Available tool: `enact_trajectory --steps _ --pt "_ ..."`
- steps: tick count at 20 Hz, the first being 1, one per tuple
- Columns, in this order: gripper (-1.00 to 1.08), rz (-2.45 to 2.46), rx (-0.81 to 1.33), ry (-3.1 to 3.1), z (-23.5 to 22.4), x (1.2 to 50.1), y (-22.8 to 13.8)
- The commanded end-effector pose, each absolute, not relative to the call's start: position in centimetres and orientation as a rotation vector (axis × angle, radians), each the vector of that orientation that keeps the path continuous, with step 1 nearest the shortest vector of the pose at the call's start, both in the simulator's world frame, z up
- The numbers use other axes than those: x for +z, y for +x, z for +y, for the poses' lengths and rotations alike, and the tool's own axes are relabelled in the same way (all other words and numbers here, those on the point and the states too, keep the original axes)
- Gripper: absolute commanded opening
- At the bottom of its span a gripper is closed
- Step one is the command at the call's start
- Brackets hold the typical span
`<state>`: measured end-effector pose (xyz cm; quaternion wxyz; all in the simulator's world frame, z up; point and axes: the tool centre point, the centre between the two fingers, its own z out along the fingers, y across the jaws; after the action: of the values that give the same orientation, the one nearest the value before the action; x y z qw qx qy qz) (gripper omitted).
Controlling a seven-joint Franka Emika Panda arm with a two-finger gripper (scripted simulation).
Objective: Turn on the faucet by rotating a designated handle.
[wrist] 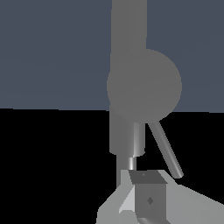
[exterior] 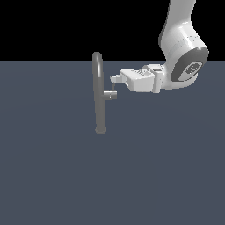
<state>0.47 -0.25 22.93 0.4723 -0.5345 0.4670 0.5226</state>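
faucet: only upright obstacle on the desk
handle: juts toward gripper, blocks straight approach
open room: desk all round faucet

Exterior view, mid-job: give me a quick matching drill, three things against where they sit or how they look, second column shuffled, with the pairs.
Things:
1. tall grey metallic arched faucet pipe
2. short grey cylinder handle stub with thin pin lever
3. white gripper

Descriptions:
A. reaches in horizontally from the exterior view's right, fingertips just above the stub
B. stands upright on the dark floor, curved over at the top
C. juts sideways at mid-height toward the exterior view's right

Pairs: 1-B, 2-C, 3-A
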Motion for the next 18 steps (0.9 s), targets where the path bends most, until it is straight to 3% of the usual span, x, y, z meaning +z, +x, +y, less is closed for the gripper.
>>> enact_trajectory --steps 1,7,9,16,18 --pt "-1.00 1.145 1.289 -1.305 -0.4 22.5 -0.5" --pt "-1.00 1.149 1.301 -1.300 -0.7 21.3 -2.8" --pt "-1.00 1.132 1.279 -1.315 -0.5 22.6 -1.8" --pt "-1.00 1.149 1.302 -1.300 -0.9 18.8 -4.5" --pt "-1.00 1.112 1.269 -1.327 -0.7 21.5 -3.3"
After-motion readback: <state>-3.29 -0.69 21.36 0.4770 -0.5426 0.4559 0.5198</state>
